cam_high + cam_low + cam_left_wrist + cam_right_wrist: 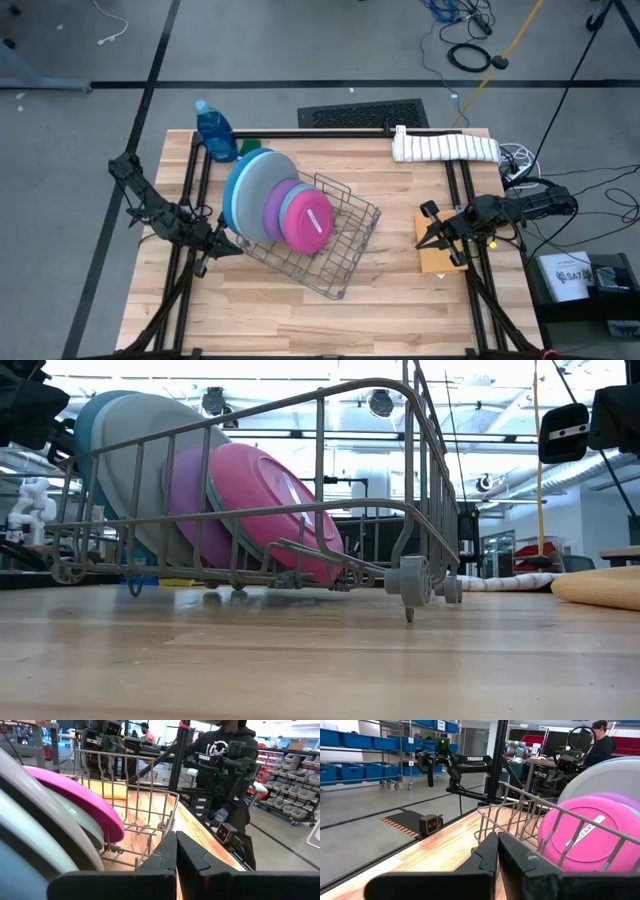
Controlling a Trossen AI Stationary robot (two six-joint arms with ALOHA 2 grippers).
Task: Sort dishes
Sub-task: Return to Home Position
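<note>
Several plates stand on edge in a wire rack at the table's middle: a grey one in front of pale blue and blue ones, then a purple one, a teal rim, and a pink one nearest the table's right. My left gripper is shut, hovering just left of the rack near the plates. My right gripper is shut, over the table's right part, apart from the rack. The pink plate shows at the right side of the right wrist view behind the rack's wires.
A blue bottle stands at the far left corner and a rolled striped towel lies at the far right. A folded orange cloth lies under my right arm. Bare wood lies along the near edge. A person stands beyond the table.
</note>
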